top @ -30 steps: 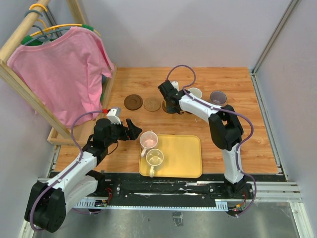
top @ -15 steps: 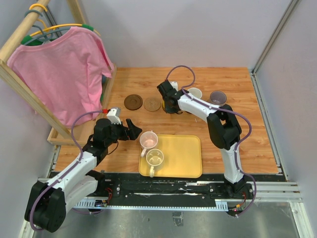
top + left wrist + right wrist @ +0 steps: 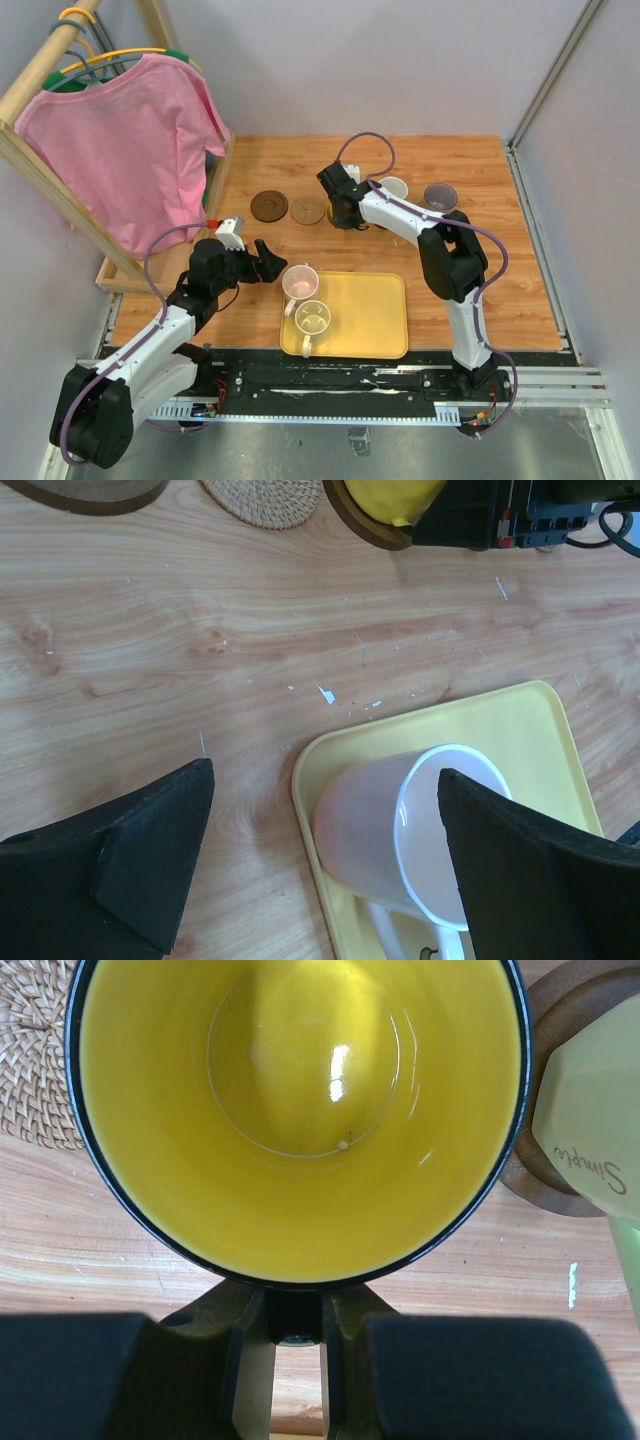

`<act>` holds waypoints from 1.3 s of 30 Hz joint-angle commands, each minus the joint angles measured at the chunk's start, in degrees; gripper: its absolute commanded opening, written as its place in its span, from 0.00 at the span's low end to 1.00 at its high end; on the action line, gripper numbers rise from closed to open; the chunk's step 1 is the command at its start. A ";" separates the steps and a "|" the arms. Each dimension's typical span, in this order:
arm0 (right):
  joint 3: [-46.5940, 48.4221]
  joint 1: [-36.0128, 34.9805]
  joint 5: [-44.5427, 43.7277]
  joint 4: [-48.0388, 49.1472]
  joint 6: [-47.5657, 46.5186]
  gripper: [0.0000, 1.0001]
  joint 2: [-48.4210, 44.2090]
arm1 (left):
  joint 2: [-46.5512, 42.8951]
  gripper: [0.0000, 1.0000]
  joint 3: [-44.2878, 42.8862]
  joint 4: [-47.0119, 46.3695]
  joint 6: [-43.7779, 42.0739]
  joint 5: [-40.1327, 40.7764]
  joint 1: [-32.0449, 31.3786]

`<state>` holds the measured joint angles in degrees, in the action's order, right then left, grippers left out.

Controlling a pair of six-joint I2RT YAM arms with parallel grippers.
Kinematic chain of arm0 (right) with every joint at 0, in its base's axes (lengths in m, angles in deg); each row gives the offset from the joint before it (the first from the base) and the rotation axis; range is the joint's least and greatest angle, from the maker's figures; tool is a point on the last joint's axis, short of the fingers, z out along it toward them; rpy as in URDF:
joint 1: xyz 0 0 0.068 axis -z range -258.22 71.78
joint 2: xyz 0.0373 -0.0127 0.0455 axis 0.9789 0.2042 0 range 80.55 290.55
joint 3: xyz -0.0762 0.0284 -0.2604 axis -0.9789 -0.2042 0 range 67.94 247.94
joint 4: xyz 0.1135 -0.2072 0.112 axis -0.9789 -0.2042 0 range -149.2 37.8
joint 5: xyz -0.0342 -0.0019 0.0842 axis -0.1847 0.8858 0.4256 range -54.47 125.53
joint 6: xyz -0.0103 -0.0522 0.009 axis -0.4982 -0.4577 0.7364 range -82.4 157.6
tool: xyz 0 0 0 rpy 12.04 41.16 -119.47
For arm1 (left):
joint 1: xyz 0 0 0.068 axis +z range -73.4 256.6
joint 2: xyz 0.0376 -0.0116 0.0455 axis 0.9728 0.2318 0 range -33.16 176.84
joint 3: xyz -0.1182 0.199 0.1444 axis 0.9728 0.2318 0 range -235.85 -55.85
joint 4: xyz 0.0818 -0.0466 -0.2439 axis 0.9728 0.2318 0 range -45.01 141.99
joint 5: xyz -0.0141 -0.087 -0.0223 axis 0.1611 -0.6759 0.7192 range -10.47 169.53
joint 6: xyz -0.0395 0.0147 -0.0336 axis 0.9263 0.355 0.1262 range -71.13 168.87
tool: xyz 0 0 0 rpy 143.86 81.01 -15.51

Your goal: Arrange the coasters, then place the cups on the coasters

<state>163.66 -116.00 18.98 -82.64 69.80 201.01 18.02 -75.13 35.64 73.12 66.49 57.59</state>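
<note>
Seen from above, a wooden table (image 3: 500, 260) holds a yellow tray (image 3: 370, 320) at its near edge, between two white robot arms.

The right gripper (image 3: 343, 208) reaches to the far middle of the table and is clenched on the handle of the yellow cup (image 3: 300, 1110). Its wrist camera looks straight down into the cup, with the handle pinched between the two fingers (image 3: 250, 1360). The left wrist view shows this cup over a brown coaster (image 3: 360, 525); whether the two touch cannot be told.

To the left of it, in a row, lie a woven coaster (image 3: 308, 210) and then a dark coaster (image 3: 268, 206), both bare. Just to its right, a green cup (image 3: 393, 187) stands on a fourth coaster (image 3: 555, 1185). Further right stands a purple cup (image 3: 440, 197); what lies under it cannot be told.

The left gripper (image 3: 262, 262) hangs released, jaws spread wide and grasping nothing, just left of the tray. Ahead of it, a pink cup (image 3: 400, 830) stands on the tray's far left corner. A cream cup (image 3: 313, 318) stands on the tray just beside the pink one, nearer the arms.

A pink shirt (image 3: 130, 140) hangs on a wooden rack (image 3: 40, 160) at far left
</note>
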 commanded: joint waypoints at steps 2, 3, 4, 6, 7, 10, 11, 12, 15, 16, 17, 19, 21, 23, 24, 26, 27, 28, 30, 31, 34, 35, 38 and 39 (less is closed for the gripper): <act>1.70 1.39 -3.86 -1.00 2.05 0.01 -1.06 | -0.36 0.97 -1.15 -1.83 -0.56 -0.75 -0.47; 1.61 1.39 -4.07 -1.18 2.22 0.01 -1.12 | -0.37 0.97 -1.05 -1.75 -0.54 -0.74 -0.45; 1.50 1.39 -4.05 -1.20 2.29 0.01 -1.22 | -0.42 0.97 -1.06 -1.68 -0.44 -0.78 -0.49; 1.55 1.40 -3.89 -1.21 2.04 0.05 -1.12 | -0.54 0.97 -0.95 -1.73 -0.34 -0.84 -0.50; 1.69 1.44 -3.71 -1.39 1.99 0.08 -1.07 | -0.58 0.97 -0.97 -1.80 -0.34 -0.91 -0.50; 1.57 1.42 -3.38 -1.63 2.16 0.29 -1.13 | -0.66 0.97 -0.96 -1.71 -0.26 -0.88 -0.49; 1.51 1.41 -3.10 -1.60 2.24 0.37 -1.22 | -0.76 0.97 -0.93 -1.73 -0.19 -0.96 -0.43; 1.44 1.46 -2.91 -1.62 2.25 0.43 -1.29 | -0.88 0.97 -0.94 -1.65 -0.17 -1.02 -0.49; 1.16 1.39 -2.68 -1.63 2.12 0.57 -1.57 | -1.07 0.97 -0.98 -1.52 -0.13 -0.89 -0.44; 1.06 1.39 -2.55 -1.64 2.04 0.60 -1.67 | -1.16 0.97 -0.89 -1.55 -0.12 -0.91 -0.48; 0.96 1.39 -2.42 -1.62 2.01 0.62 -1.72 | -1.23 0.97 -0.86 -1.53 -0.07 -0.93 -0.48; 0.66 1.40 -2.14 -1.60 2.06 0.63 -1.98 | -1.30 0.97 -0.91 -1.54 0.02 -0.91 -0.48; 0.34 1.31 -1.77 -1.51 2.01 0.64 -2.39 | -1.34 0.97 -0.84 -1.57 0.11 -0.93 -0.43; 0.02 1.31 -0.98 -1.55 1.93 0.64 -2.69 | -1.39 0.97 -0.85 -1.54 0.12 -1.00 -0.45; -0.13 1.23 -0.54 -1.54 1.90 0.64 -2.84 | -1.40 0.97 -0.91 -1.61 0.20 -1.01 -0.49; -0.44 1.06 -0.13 -1.55 1.92 0.63 -3.22 | -1.51 0.97 -0.95 -1.64 0.22 -1.03 -0.51; -0.60 0.92 -0.10 -1.51 1.94 0.63 -3.42 | -1.58 0.97 -0.93 -1.64 0.19 -1.03 -0.50; -0.75 0.81 0.03 -1.55 1.95 0.63 -3.58 | -1.60 0.97 -0.93 -1.55 0.18 -0.99 -0.45; -1.12 0.45 0.25 -1.55 1.90 0.63 -3.92 | -1.82 0.97 -0.94 -1.55 0.18 -1.07 -0.50; -1.20 0.24 0.30 -1.56 1.90 0.63 -4.03 | -1.86 0.97 -0.97 -1.55 0.18 -1.01 -0.47; -1.51 -0.24 0.44 -1.42 1.86 0.62 -4.44 | -2.12 0.97 -0.97 -1.39 0.18 -1.02 -0.50; -1.59 -0.41 0.59 -1.32 1.82 0.62 -4.50 | -2.26 0.97 -0.93 -1.29 0.18 -1.07 -0.44; -1.74 -0.75 1.10 -1.02 1.77 0.62 -4.54 | -2.69 0.97 -0.84 -1.12 0.36 -1.07 -0.44; -1.73 -0.85 1.36 -0.95 1.76 0.62 -4.47 | -2.89 0.97 -0.76 -1.05 0.44 -0.99 -0.49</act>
<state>162.81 -116.06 19.52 -83.47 71.46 198.43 16.42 -75.13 35.64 73.38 66.12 57.59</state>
